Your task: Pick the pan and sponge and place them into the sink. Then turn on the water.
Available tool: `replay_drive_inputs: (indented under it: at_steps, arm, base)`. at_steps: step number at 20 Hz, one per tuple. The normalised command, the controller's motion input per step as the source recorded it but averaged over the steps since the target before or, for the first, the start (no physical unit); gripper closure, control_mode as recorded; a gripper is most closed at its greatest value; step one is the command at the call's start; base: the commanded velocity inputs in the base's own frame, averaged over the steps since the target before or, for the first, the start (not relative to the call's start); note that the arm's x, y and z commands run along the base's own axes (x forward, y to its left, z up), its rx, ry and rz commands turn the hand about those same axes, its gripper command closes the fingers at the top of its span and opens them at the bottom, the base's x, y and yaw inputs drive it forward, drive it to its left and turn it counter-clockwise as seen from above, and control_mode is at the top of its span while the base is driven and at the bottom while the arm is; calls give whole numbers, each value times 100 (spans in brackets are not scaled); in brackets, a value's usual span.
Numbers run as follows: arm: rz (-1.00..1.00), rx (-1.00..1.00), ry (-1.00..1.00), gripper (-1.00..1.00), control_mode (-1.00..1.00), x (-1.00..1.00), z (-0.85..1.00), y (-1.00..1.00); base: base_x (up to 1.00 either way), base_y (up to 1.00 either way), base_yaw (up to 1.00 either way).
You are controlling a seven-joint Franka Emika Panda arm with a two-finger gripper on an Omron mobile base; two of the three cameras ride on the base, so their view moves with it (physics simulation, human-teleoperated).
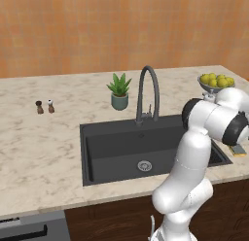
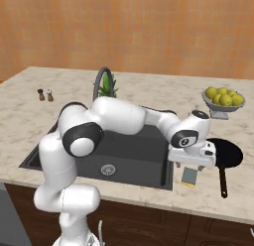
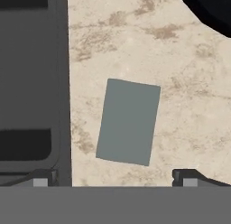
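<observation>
The small flat grey-green rectangular sponge (image 3: 128, 122) lies on the beige marbled stone surface (image 2: 149, 93) near its front edge, just beside the right rim of the large dark grey rectangular sink (image 2: 134, 151). The black round shallow pan (image 2: 229, 153) sits just beyond it toward the right, its thin handle pointing at the front edge. The tool (image 3: 113, 175) hovers above the sponge, jaws spread wide and holding nothing. Behind the sink rise a dark arched tap (image 1: 147, 92) and a small potted green plant (image 1: 119, 92). A grey bowl of yellow lemons (image 2: 223, 99) stands toward the back right; two small shakers (image 1: 44, 107) stand close together to the left. An orange wall (image 1: 121, 26) backs the surface.
</observation>
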Motion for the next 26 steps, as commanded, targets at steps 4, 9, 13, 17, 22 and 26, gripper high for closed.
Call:
replay_drive_inputs:
  at_steps: [4,9,13,17,22,26]
  arm:
    - [5,0,2,-100,-100,0,-11,-5]
    - [5,1,2,-100,-100,0,-19,0]
    - [4,0,4,-100,-100,1,-20,0]
    - [2,0,5,-100,-100,0,-32,10]
    - [0,0,1,-100,-100,0,-26,33]
    - [0,0,0,-100,-100,0,-18,25]
  base:
    - [0,0,0]
    - [0,0,0]
    - [0,0,0]
    - [0,0,0]
    - [0,0,0]
    - [0,0,0]
